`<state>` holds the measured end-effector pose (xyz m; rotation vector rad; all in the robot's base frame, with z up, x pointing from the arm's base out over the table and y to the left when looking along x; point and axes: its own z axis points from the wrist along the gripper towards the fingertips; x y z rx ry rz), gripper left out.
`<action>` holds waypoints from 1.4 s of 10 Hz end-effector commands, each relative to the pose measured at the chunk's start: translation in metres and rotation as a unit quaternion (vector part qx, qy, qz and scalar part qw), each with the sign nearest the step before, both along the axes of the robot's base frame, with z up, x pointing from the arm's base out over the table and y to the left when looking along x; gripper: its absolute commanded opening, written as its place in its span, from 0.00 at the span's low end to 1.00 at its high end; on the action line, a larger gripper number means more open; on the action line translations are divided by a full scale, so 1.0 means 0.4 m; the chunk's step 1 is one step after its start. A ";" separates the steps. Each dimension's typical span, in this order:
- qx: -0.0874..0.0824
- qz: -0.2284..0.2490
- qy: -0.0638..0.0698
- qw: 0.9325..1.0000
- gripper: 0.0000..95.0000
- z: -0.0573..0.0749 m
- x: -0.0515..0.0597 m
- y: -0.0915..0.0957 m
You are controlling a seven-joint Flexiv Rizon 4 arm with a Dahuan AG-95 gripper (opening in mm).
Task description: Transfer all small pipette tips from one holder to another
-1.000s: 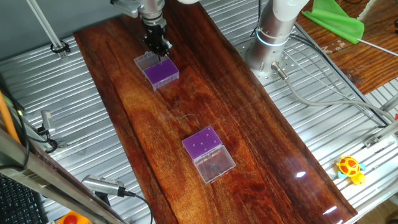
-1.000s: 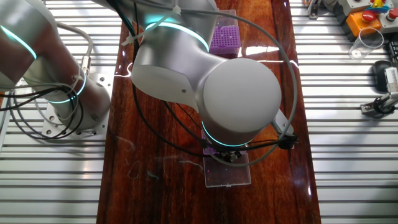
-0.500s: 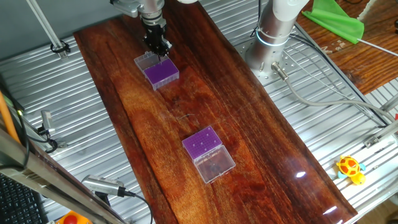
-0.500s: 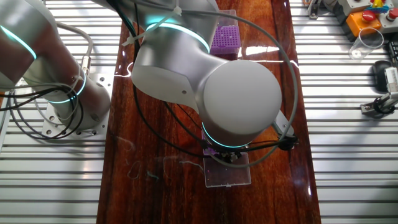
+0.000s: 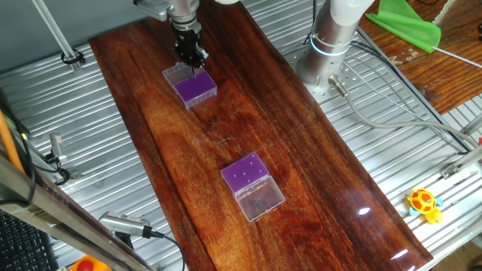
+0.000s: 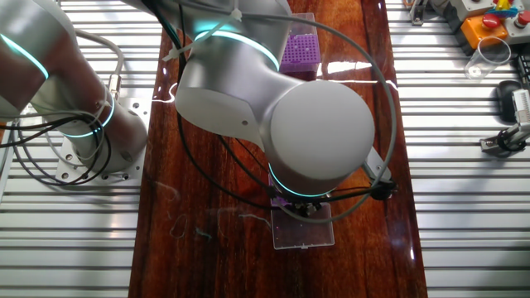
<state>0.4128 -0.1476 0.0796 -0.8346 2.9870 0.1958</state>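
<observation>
Claw [image 5: 194,60] low over purple holder [image 5: 196,88] on wooden tabletop [image 5: 301,150]; spread unreadable.
Well apart from claw: second holder [image 5: 246,175] with pale pipette tips [image 5: 243,178]; yellow toy [image 5: 424,204] farther off.

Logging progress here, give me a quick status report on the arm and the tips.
Gripper low over far holder, jaw state unclear. Pale specks of tips in near holder. Nothing in the way.

Bright, even overhead light fills both views. The glossy dark red wooden bench [image 5: 226,143] throws white glare at five o'clock in one view and near twelve o'clock in the other. Shadows are soft; focus sharp.
</observation>
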 end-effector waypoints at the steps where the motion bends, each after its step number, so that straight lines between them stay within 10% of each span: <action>1: -0.001 0.000 0.001 1.000 0.00 0.000 0.000 0.001; 14: -0.003 0.002 0.000 1.000 0.00 -0.029 -0.001 0.008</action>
